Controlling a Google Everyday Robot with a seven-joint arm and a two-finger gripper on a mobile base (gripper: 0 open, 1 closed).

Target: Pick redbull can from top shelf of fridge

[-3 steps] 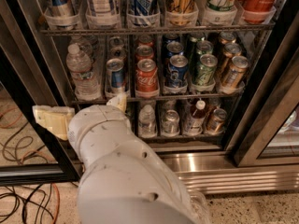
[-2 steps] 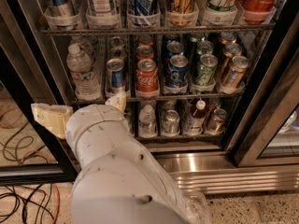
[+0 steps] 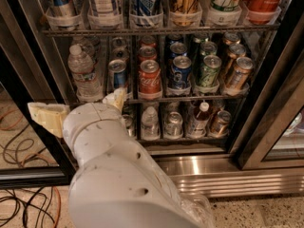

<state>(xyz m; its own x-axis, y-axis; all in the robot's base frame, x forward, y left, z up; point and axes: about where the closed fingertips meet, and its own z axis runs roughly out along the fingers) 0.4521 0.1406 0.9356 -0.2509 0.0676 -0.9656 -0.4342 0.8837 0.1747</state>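
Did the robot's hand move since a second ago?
Yes, a tiny bit. The hand, open and low in front of the fridge, slid left and slightly up against the water bottle, which stayed put.

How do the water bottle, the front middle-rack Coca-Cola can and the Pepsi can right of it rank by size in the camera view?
1. Largest: the water bottle.
2. The Coca-Cola can and Pepsi can look alike. The Coke stands slightly nearer, so they are unranked.
The gripper, open, sits just below the water bottle, well under the top shelf.
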